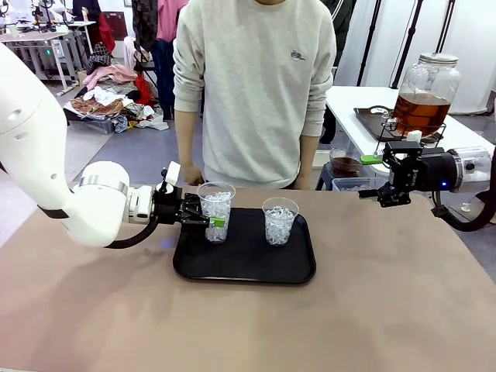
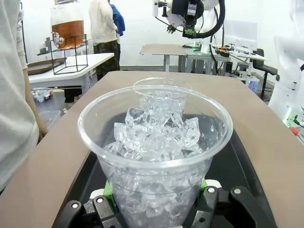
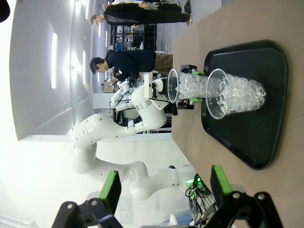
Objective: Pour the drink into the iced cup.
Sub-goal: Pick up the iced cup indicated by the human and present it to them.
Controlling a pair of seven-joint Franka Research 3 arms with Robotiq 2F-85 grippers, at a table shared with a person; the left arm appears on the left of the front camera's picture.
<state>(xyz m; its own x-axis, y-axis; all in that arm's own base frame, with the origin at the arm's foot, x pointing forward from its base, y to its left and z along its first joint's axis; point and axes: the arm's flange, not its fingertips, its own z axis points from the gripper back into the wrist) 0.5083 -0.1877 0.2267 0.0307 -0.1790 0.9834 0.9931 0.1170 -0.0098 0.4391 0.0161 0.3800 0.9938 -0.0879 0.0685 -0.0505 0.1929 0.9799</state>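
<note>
Two clear iced cups stand on a black tray (image 1: 298, 271). My left gripper (image 1: 211, 220) is shut on the left iced cup (image 1: 216, 205). In the left wrist view that cup (image 2: 156, 137) sits between the green pads (image 2: 108, 190), full of ice. The second iced cup (image 1: 279, 221) stands free to its right. The amber drink (image 1: 421, 108) is in a lidded glass dispenser on a white side table at the far right, and it appears as the drink (image 2: 67, 32) in the left wrist view. My right gripper (image 1: 377, 178) hangs open in the air below the dispenser; its pads (image 3: 110, 190) stand wide apart.
A person in a grey sweatshirt (image 1: 256, 85) stands at the far edge of the table, right behind the tray. A dark tray and wire stand (image 1: 380, 124) hold the dispenser. The brown table (image 1: 372, 310) has free room in front and to the right.
</note>
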